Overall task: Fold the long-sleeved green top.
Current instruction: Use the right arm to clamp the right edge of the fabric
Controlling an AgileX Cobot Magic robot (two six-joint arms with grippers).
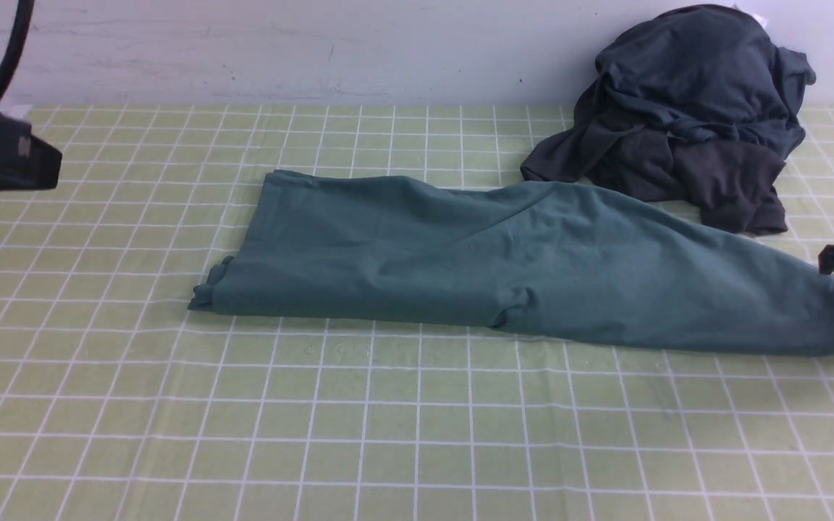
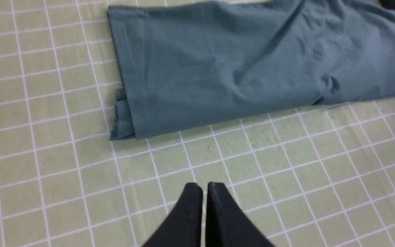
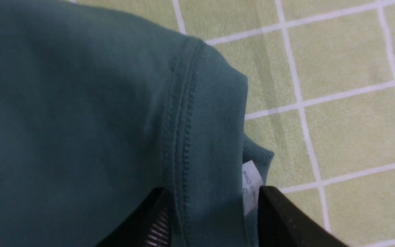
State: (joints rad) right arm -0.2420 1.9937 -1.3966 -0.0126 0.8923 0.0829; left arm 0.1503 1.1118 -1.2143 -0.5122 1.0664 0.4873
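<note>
Black tips pressed together on nothing, the left gripper (image 2: 204,192) hangs over the checked tablecloth (image 1: 388,427) at the left, clear of the garment. The green top (image 1: 504,268), folded into a long band, lies across the middle of the table and runs rightward. Behind its right part sits a heap of dark clothes (image 1: 692,108). At the far right, the right gripper (image 3: 214,212) hangs part open over the top's ribbed collar beside a white label (image 3: 250,181).
</note>
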